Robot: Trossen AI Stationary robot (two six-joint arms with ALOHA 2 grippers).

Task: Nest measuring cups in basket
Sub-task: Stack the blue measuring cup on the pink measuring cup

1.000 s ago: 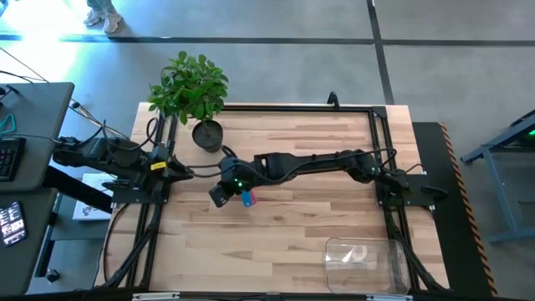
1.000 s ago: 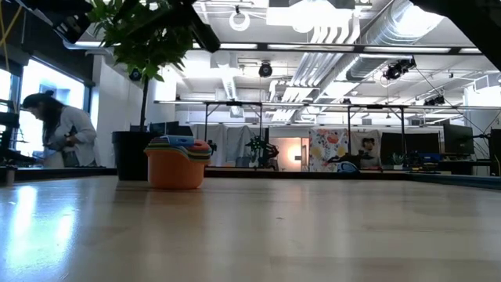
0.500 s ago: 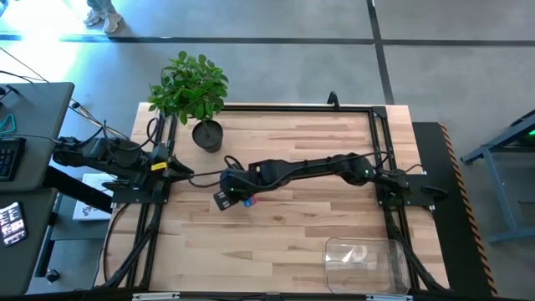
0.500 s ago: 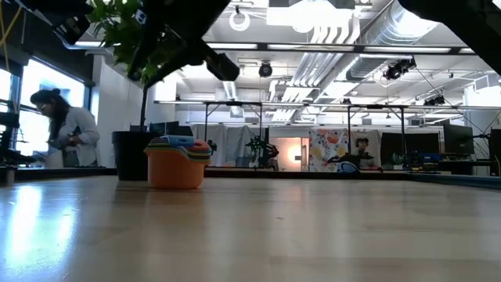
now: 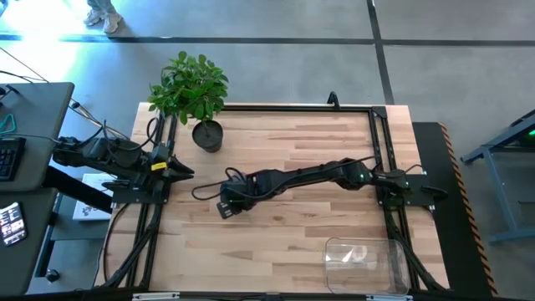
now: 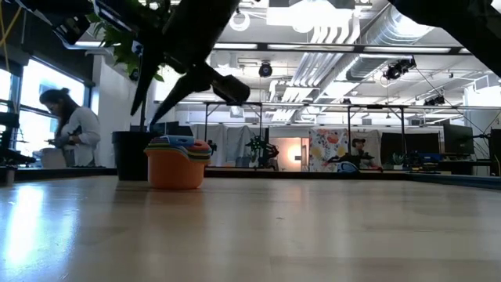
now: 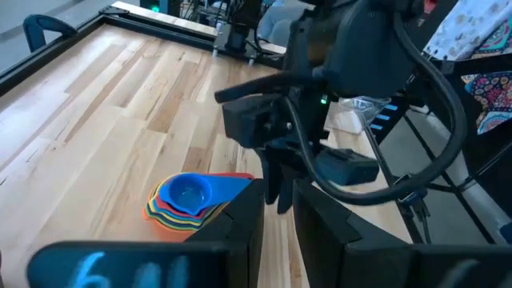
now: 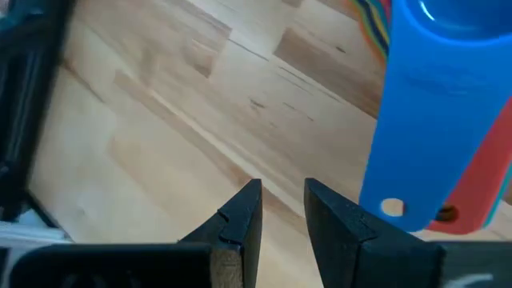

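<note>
Just beside the measuring cups [image 7: 192, 204], low over the desk [image 5: 301, 242]: right hand [image 8: 278, 210], fingers [image 8: 240, 216] nearly together with a narrow gap, gripping nothing. Blue handle of the top cup just off one fingertip, not between them. Cups stacked as one nest, blue on top, orange outermost, standing on the desk in front of the dark plant pot [image 5: 207, 135]. Hidden under the hand from above. Well apart from the cups, at the desk's near right corner: clear basket [image 5: 366, 261]. Away from the cups, at the desk's left edge: left hand [image 7: 276, 232], fingers [image 7: 240, 232] close together, holding nothing. Beyond the pot, a person [image 6: 66, 137] in the room.
</note>
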